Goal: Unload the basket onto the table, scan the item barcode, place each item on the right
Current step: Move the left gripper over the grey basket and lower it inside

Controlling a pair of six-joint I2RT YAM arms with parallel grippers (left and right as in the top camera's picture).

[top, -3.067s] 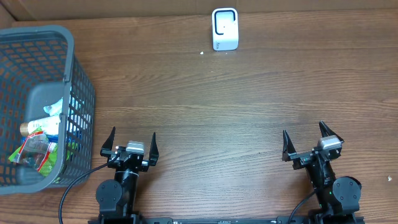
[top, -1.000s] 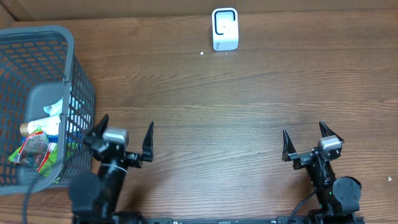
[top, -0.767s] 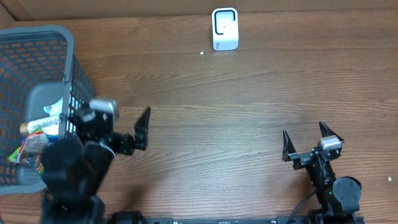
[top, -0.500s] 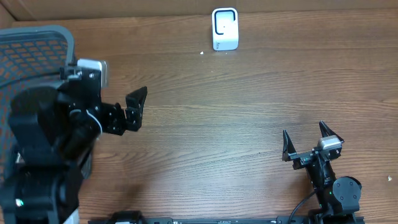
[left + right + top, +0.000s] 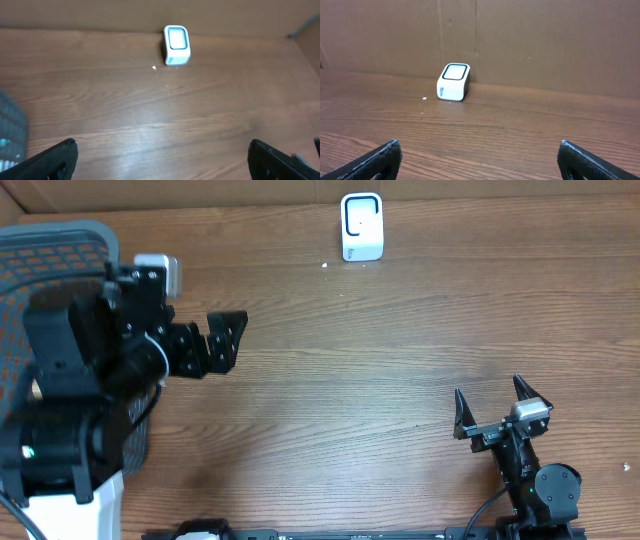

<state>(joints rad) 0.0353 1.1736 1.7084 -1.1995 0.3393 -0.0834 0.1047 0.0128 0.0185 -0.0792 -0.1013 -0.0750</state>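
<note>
Left gripper (image 5: 162, 159) is spread wide and empty, raised beside the grey basket (image 5: 60, 230) at the left of the table (image 5: 400, 360); right gripper (image 5: 489, 402) is spread too, empty, parked front right. To do this reach well I should swing over the basket's inside, drop straight between its walls and pinch a single item, so its barcode can face the white scanner (image 5: 361, 226) at the back edge. The item is hidden under my left arm now; three seconds back packets showed in the basket and that arm sat low in front, right arm unchanged
</note>
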